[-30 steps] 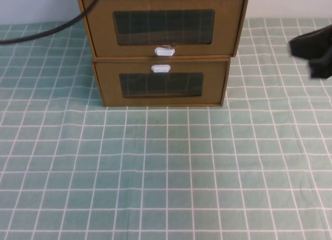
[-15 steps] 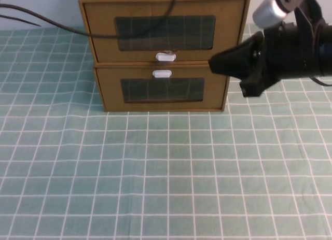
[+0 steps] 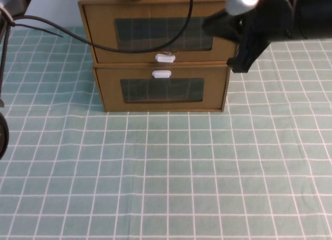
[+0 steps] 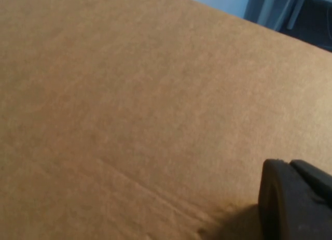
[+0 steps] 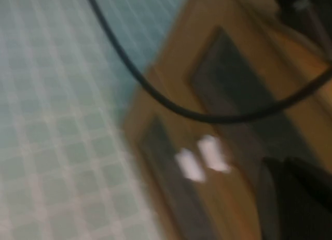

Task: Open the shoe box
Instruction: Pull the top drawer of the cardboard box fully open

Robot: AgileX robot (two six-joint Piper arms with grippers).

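Note:
Two brown cardboard shoe boxes with dark windows are stacked at the back of the table. The upper box (image 3: 98, 27) carries a white handle (image 3: 165, 57) on its lower edge, and the lower box (image 3: 109, 89) has a white handle (image 3: 161, 73) on its upper edge. My right gripper (image 3: 210, 25) is shut and empty, hovering in front of the upper box's right window end, above and right of the handles. The right wrist view shows both handles (image 5: 212, 152) ahead of that gripper (image 5: 282, 167). My left gripper (image 4: 291, 170) rests shut on the upper box's top (image 4: 129, 95).
A green checked cloth (image 3: 166, 172) covers the table in front of the boxes. A black cable (image 3: 78, 37) hangs across the upper box's front from the left. Part of the left arm (image 3: 8, 6) shows at the left edge.
My right arm has swept in from the right edge, leftward and up, to the front of the upper box. The black cable has shifted across the box front.

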